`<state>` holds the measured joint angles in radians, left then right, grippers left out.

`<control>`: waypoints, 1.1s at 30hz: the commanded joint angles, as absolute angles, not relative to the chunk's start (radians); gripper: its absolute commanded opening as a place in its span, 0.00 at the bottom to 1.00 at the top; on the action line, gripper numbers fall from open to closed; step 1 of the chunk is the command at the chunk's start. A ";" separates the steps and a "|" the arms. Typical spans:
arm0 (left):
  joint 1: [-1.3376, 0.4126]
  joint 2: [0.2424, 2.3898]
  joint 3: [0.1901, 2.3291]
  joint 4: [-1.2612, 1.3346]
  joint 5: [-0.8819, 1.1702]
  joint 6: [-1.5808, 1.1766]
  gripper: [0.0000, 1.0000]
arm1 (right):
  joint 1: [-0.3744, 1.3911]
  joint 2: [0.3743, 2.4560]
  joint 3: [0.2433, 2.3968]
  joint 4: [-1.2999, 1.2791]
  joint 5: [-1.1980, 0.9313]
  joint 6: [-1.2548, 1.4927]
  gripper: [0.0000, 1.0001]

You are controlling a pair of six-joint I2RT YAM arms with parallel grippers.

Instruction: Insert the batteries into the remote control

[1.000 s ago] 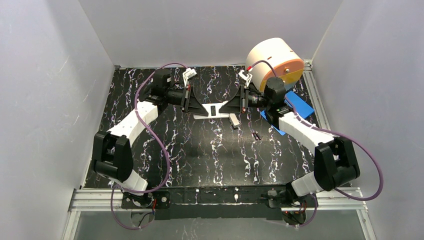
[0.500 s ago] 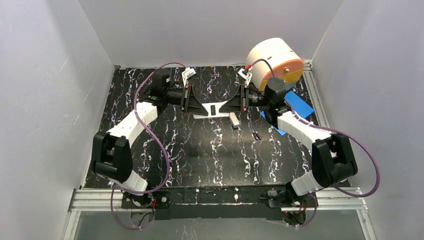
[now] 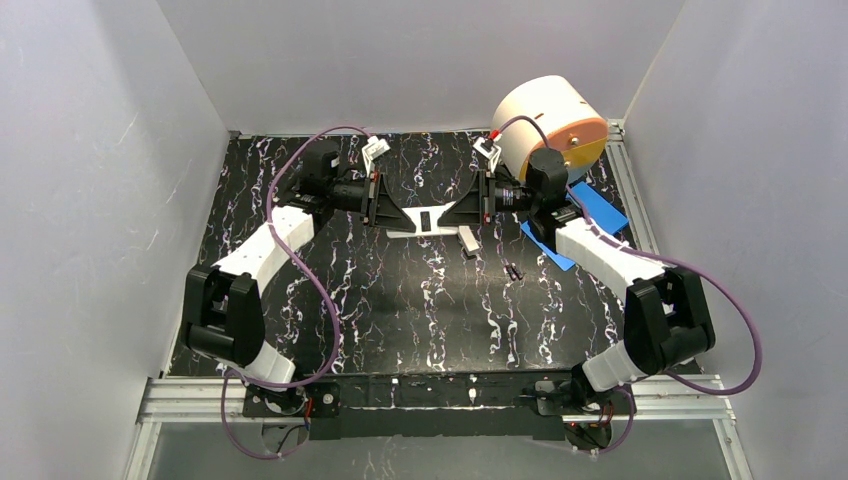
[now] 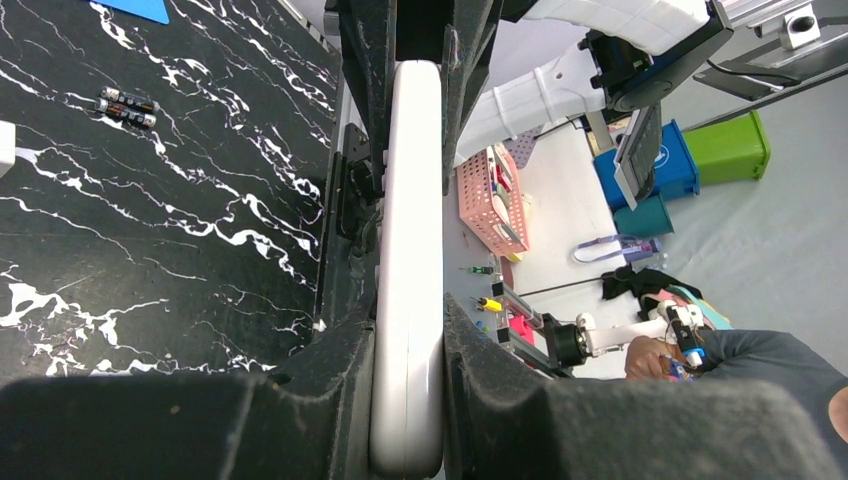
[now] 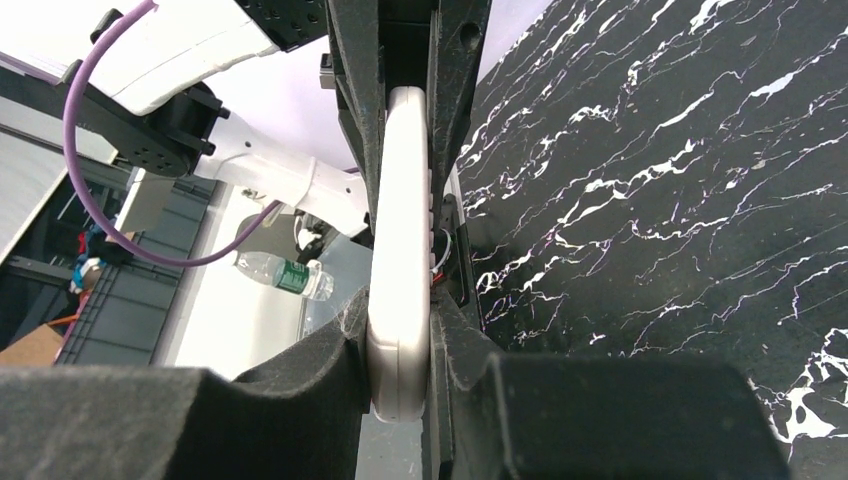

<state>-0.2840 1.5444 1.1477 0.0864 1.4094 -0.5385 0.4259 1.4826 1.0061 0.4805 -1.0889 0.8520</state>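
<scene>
Remote control (image 3: 412, 227) is held end-to-end btw both grippers. One end is pinched in left gripper (image 3: 398, 214), the other in right gripper (image 3: 458, 212). Long axis is run straight from left fingertips to right fingertips, approx level. Dark recess is turned up twd top cam. In both wrist views the white bar is seen edge-on, w/ pads (image 4: 490, 400) pressed on its two flat faces.

Batteries (image 3: 514, 271) are left on table (image 3: 400, 310), well apart from right fingers, on their near side. Small grey-white piece (image 3: 467, 240) is laid just beside right fingers.

Vs 1 s ago: remote pos and orientation unchanged, both grips kept. Right arm's wrist link is shifted slightly twd far edge, elbow pulled in a bit.
</scene>
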 commanded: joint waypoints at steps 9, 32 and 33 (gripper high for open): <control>-0.190 1.491 1.119 0.048 1.469 -0.532 0.00 | 0.330 1.479 1.039 0.449 -1.138 0.797 0.21; -0.222 1.520 1.127 0.041 1.475 -0.531 0.00 | 0.386 1.472 1.105 0.260 -1.040 0.655 0.77; -0.226 1.521 1.131 0.041 1.474 -0.530 0.00 | 0.404 1.468 1.111 0.270 -1.029 0.653 0.83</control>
<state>-0.2062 1.5360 1.1187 0.0521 1.4303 -0.5381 0.3592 1.5116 1.0454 0.3546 -1.0935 0.7773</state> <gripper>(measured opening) 0.190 0.746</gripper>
